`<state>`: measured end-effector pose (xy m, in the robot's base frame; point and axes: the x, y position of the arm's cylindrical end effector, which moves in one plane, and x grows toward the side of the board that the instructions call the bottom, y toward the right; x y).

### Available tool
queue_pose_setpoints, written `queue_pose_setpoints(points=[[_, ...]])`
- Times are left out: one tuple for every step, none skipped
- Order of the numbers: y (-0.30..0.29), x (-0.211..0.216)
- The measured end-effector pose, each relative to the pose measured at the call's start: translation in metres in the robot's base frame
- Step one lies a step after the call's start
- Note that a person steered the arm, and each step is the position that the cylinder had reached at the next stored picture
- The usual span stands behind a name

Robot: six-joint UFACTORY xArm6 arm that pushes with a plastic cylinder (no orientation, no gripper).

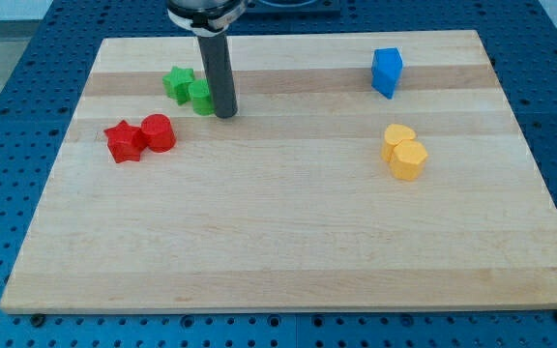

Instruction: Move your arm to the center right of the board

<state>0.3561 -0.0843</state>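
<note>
My tip (225, 115) rests on the wooden board (288, 242) in the upper left part of the view, touching the right side of a green block (200, 97). A green star block (177, 83) sits just left of that one. A red star block (122, 141) and a red cylinder-like block (158, 132) lie side by side below and to the left of the tip. At the view's right, far from the tip, are a blue block (386, 72) and two yellow blocks, one upper (398, 137) and one lower (407, 159), touching each other.
The board lies on a blue perforated table (8, 87). The arm's dark rod (216, 68) comes down from the view's top edge.
</note>
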Motion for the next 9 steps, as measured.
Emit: queue_pose_setpoints(points=[[0.033,0.000],[0.064,0.000],[0.088,0.000],[0.112,0.000],[0.139,0.000],[0.150,0.000],[0.169,0.000],[0.172,0.000],[0.172,0.000]])
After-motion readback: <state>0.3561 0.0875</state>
